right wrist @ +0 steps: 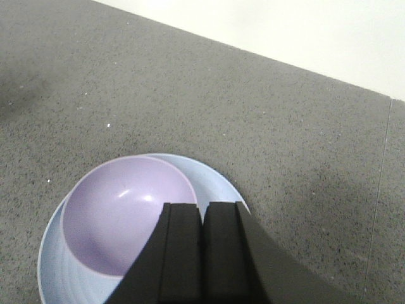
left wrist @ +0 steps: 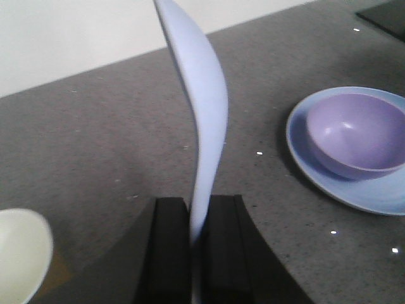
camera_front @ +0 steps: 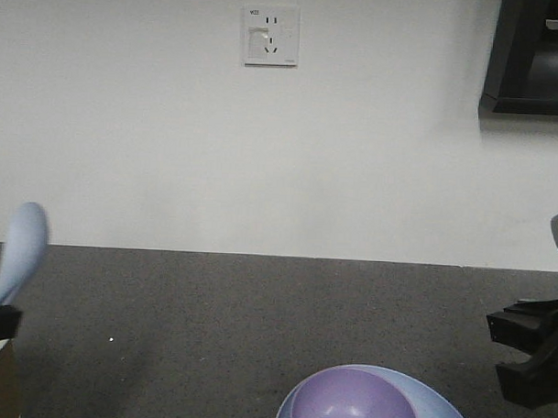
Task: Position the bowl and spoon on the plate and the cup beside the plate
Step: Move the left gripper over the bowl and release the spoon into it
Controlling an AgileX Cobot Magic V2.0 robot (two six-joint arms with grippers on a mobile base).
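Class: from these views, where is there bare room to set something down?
Bare counter runs between the cup and the plate, and behind the plate to the wall. The plate is crowded: the bowl fills most of it, leaving a narrow crescent.

Wall socket above grey countertop (speckled)

The left gripper is clamped tight on the middle of the spoon, which stands upright between its two dark jaws, while the right gripper has its jaws pressed together.
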